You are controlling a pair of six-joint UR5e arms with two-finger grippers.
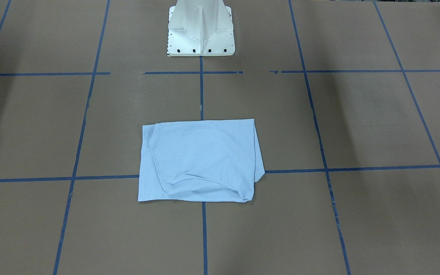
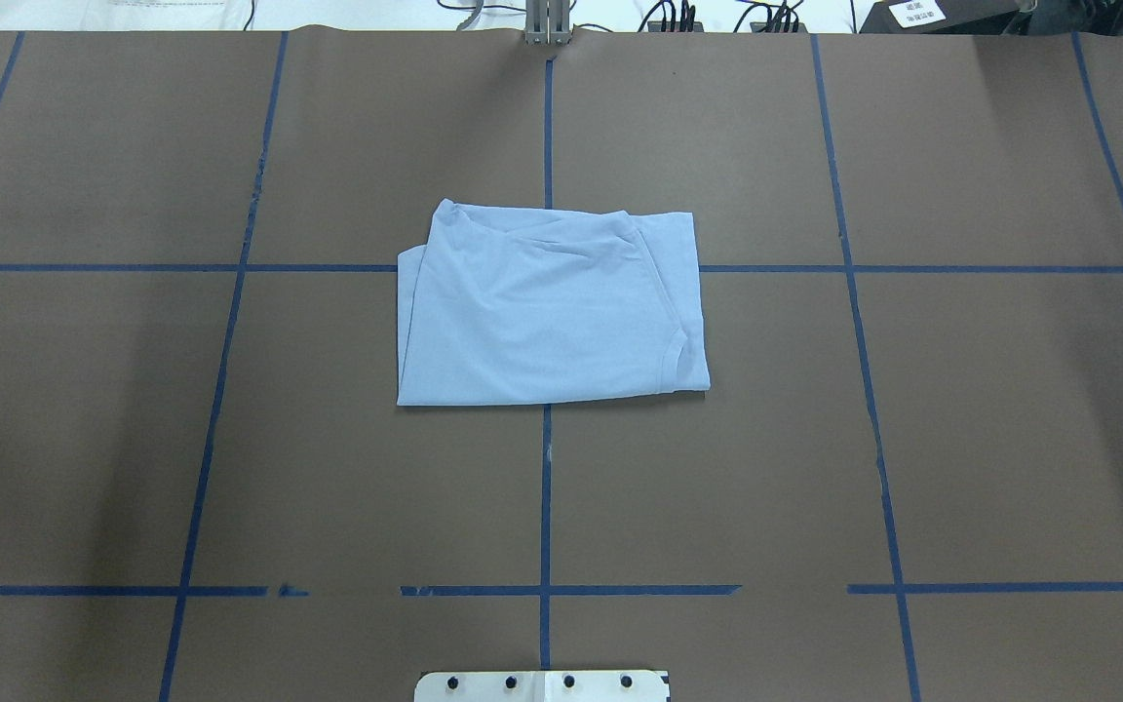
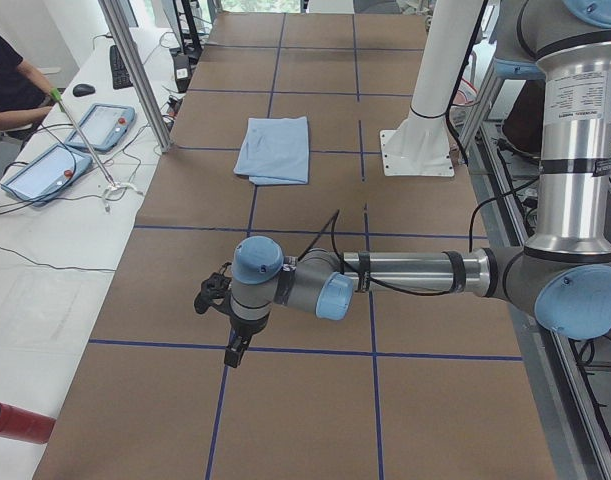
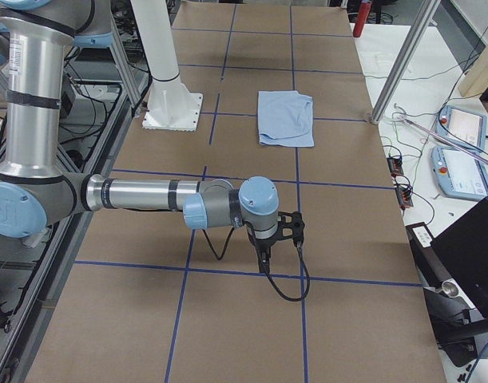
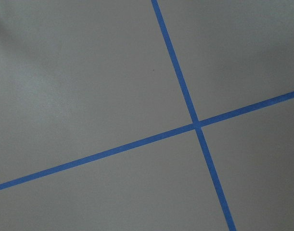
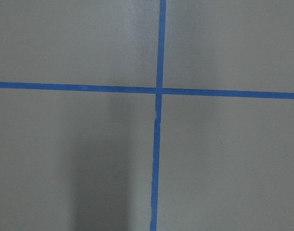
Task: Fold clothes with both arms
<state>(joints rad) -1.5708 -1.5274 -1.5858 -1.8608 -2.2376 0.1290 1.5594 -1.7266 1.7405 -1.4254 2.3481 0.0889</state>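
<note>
The light blue T-shirt (image 1: 201, 160) (image 2: 547, 307) lies folded into a rough rectangle at the table's middle, flat on the brown surface, with nothing touching it. It shows small in the side views (image 3: 275, 150) (image 4: 285, 117). No print or label shows. Both arms are far from it, out at the table's ends. The left gripper (image 3: 232, 360) hangs pointing down over a blue tape line. The right gripper (image 4: 264, 270) does the same at the other end. I cannot tell whether either is open or shut. Both wrist views show only bare table and tape crossings.
The white pedestal base (image 1: 201, 34) (image 2: 542, 685) stands at the robot's side of the table. Blue tape lines (image 2: 547, 487) grid the brown surface. Beside the table are tablets (image 3: 45, 170) (image 4: 463, 124), cables, a red cylinder (image 3: 15, 420) and a person's arm (image 3: 5, 85).
</note>
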